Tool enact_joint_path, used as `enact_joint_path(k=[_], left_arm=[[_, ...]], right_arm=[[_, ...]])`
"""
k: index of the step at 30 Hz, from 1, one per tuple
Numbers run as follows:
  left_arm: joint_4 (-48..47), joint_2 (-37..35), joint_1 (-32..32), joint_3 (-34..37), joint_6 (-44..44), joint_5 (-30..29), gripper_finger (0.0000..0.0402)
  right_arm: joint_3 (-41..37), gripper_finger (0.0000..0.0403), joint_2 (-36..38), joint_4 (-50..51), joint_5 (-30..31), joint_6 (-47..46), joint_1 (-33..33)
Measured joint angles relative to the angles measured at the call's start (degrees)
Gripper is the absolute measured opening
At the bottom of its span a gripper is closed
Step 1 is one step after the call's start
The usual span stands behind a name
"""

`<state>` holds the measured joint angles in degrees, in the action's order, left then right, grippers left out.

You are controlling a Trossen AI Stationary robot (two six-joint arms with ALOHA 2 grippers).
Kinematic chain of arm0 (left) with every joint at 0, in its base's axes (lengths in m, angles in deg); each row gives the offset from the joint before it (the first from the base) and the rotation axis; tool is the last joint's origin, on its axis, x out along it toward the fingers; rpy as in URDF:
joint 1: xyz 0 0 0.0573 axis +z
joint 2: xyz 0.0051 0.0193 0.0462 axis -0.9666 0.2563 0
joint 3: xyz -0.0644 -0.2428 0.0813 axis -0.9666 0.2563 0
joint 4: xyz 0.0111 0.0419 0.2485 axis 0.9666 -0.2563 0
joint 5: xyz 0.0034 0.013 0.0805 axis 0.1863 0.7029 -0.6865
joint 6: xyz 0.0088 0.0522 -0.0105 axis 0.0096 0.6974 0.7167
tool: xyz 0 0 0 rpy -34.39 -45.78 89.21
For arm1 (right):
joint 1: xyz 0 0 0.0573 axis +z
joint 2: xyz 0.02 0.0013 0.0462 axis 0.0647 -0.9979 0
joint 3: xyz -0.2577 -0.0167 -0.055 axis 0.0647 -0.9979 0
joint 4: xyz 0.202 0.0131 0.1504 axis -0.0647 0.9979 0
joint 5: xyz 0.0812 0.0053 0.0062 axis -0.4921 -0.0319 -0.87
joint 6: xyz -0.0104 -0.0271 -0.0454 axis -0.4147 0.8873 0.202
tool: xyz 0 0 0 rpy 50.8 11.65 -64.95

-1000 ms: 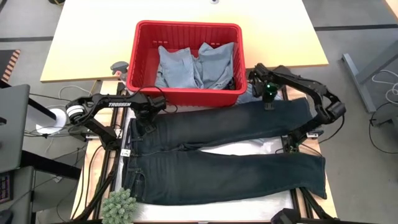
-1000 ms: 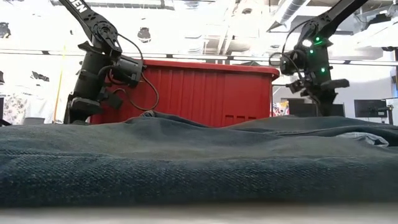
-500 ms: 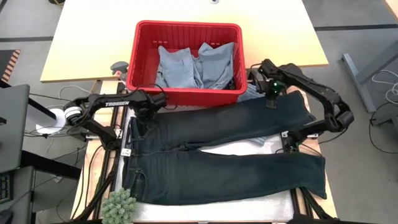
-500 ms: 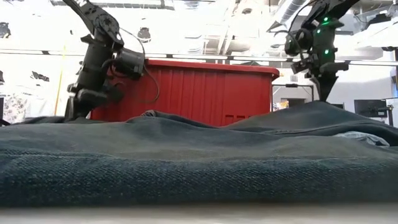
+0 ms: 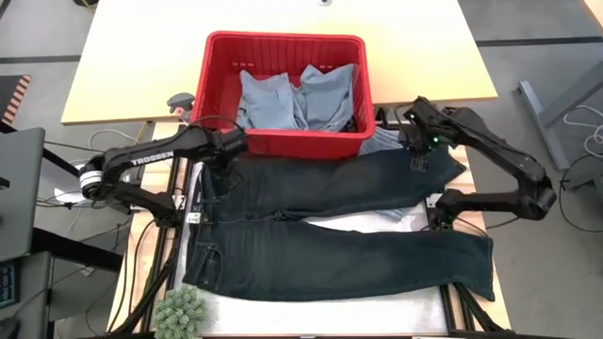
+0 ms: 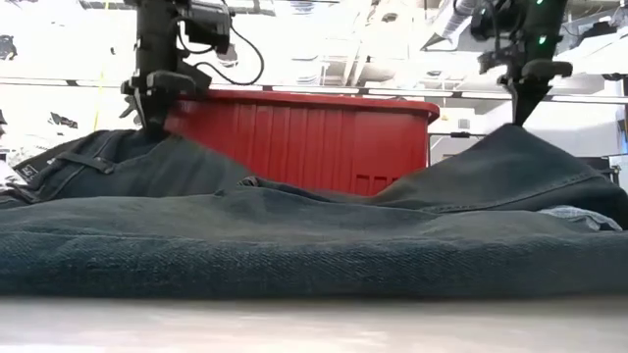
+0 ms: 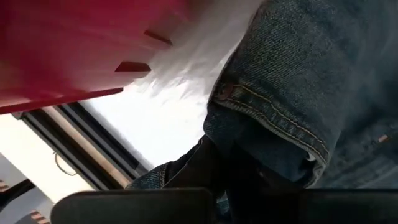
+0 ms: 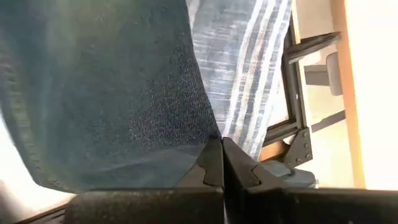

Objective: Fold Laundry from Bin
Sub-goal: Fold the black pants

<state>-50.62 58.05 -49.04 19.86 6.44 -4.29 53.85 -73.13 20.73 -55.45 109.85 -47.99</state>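
The dark jeans (image 5: 339,231) cover most of the work surface, one pair with two legs running toward the right, and they hide nearly everything under them, with white (image 5: 353,226) showing between the legs and along the front of the jeans. In the low view the near leg fills the foreground and blocks the table edge. Behind the jeans sits one red bin (image 5: 283,47), touching their far edge, and inside it I count two light blue garments (image 5: 292,99) bunched together; something dark sits in its right corner, too small to make out. A striped grey-blue cloth (image 8: 255,62) peeks out beside the bin's right end, mostly buried under denim. Two arms are at work: the left gripper (image 5: 229,151) is clamped tight on the jeans at the waistband corner, lifting it off the table, and the right gripper (image 5: 417,160) is pinched closed on the hem of the far leg, holding it up in a peak. A small green plant (image 5: 179,311) is cut off at the front edge.
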Motion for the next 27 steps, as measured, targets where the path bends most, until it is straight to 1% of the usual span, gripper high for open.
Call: enact_joint_path(k=[6, 11, 13, 15, 19, 27], left_arm=[[-2.88, -1.45, -2.48, -0.29, -2.47, 0.88, 0.0], [-6.55, -1.49, -6.23, -0.3, -3.33, 4.68, 0.0], [-7.64, -1.49, -8.28, -0.33, -4.8, 4.33, 0.0], [-9.5, -1.49, -10.43, -1.08, -6.23, 2.48, 0.0], [-12.55, -1.58, -13.23, -4.66, -8.79, -0.17, 0.0], [-14.89, -1.58, -18.33, -17.35, -11.28, -0.18, 0.0]], right_arm=[[4.33, 0.0014, 2.1, 5.64, 0.0, -6.0, 5.28], [7.12, 0.0014, 1.92, 10.34, 0.02, -10.75, 11.22], [8.0, 0.0014, 1.93, 11.03, 0.8, -12.86, 14.11], [9.51, 0.0014, 1.91, 11.63, 2.24, -15.24, 16.8], [13.13, 0.0014, 1.91, 13.54, 3.17, -19.66, 21.16], [20.0, 0.0014, 1.91, 16.83, 3.26, -31.42, 31.19]])
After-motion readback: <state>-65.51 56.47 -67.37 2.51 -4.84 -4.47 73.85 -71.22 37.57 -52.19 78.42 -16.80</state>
